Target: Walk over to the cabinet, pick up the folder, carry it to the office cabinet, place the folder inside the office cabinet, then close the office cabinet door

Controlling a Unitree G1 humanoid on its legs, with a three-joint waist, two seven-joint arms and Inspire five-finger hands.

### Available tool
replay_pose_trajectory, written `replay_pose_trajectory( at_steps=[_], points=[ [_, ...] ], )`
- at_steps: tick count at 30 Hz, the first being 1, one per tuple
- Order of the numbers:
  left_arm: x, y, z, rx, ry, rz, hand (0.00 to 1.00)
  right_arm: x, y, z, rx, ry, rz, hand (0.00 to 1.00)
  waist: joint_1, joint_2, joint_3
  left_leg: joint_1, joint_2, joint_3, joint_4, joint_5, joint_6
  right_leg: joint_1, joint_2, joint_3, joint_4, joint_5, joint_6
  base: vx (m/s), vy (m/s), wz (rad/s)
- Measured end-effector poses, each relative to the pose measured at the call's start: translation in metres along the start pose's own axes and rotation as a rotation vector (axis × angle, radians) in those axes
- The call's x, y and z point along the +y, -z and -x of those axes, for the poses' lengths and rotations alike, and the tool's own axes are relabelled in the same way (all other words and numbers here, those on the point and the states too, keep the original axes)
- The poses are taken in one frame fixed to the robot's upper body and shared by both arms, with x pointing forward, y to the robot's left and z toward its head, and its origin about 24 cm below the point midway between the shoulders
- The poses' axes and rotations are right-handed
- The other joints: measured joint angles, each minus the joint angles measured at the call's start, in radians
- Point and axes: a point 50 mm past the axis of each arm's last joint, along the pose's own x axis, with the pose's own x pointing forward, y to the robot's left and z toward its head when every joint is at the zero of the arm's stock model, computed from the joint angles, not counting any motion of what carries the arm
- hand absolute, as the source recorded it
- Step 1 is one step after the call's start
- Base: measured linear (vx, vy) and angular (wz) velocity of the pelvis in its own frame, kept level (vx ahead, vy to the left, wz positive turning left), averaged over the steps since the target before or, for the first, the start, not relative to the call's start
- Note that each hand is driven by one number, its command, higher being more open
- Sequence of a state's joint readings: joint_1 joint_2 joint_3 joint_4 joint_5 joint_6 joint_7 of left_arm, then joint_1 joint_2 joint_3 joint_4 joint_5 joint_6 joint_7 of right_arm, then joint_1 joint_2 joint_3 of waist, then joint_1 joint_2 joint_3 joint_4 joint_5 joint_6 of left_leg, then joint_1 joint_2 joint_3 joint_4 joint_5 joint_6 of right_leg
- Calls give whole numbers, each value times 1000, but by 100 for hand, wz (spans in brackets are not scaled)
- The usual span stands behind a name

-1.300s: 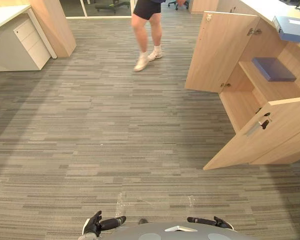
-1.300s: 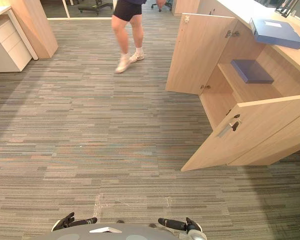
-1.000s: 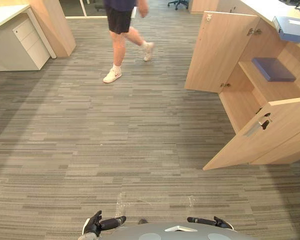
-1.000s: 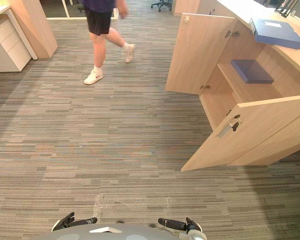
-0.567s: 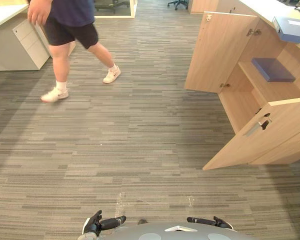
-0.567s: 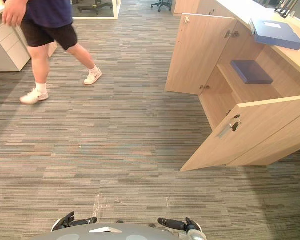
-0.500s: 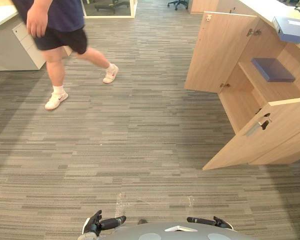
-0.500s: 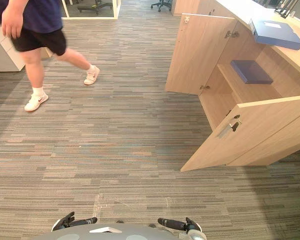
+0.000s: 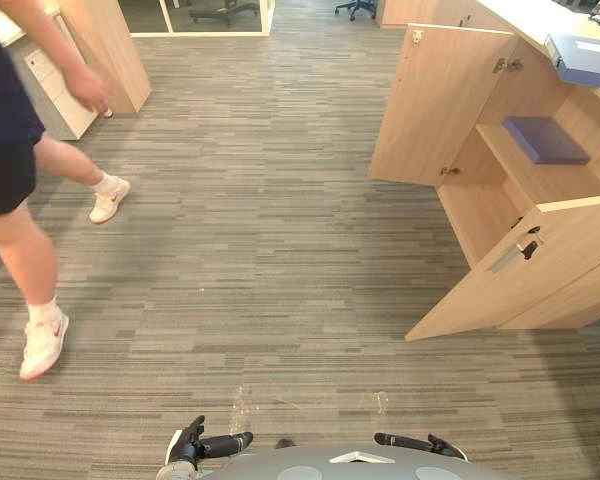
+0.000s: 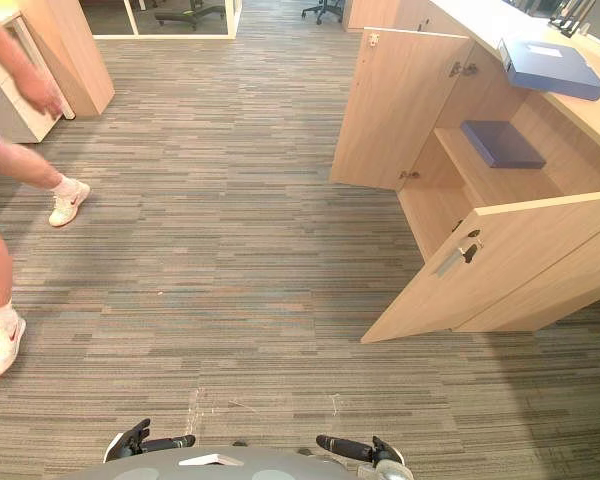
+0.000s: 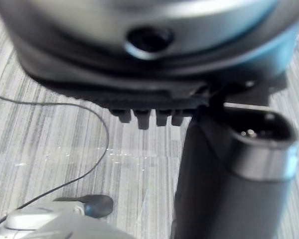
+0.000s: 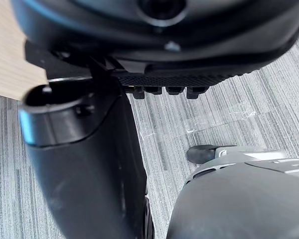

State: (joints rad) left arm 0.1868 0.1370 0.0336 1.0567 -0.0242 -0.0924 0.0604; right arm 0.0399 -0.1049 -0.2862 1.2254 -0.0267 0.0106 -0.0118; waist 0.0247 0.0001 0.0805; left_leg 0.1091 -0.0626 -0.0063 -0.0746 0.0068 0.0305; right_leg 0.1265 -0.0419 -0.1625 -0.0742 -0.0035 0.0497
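1. The person (image 9: 15, 250) has crossed from far ahead to well out beyond the left hand (image 9: 185, 447) — the walking lane looks free.
2. Left hand and right hand (image 9: 435, 443) hang loose, holding nothing.
3. The folder (image 9: 587, 58) lies atop the cabinet (image 9: 480, 215), far ahead and outward of the right hand — the open door (image 9: 520, 270) juts between.

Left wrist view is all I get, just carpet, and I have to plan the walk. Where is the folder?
Observer: A blue folder lies flat on top of the cabinet, ahead and to the right.
Operator: Is that cabinet open?
Observer: Yes, its far door and near door both stand swung out.
Operator: Anyone in the way?
Observer: A person is mid-stride at the left, well apart from the cabinet.
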Motion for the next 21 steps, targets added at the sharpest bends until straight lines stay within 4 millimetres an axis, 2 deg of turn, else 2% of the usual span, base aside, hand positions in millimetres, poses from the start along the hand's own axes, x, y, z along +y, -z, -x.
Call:
replay_pose_trajectory(
  at_steps=[21],
  points=[
    [2,0,0,2,-5,-1,100,3,-2,0,-6,-14,44,100,0,-7,-2,0,-3,-3,-8,5,2,-2,-2,-2,0,0,0,0,0,0]
  ],
)
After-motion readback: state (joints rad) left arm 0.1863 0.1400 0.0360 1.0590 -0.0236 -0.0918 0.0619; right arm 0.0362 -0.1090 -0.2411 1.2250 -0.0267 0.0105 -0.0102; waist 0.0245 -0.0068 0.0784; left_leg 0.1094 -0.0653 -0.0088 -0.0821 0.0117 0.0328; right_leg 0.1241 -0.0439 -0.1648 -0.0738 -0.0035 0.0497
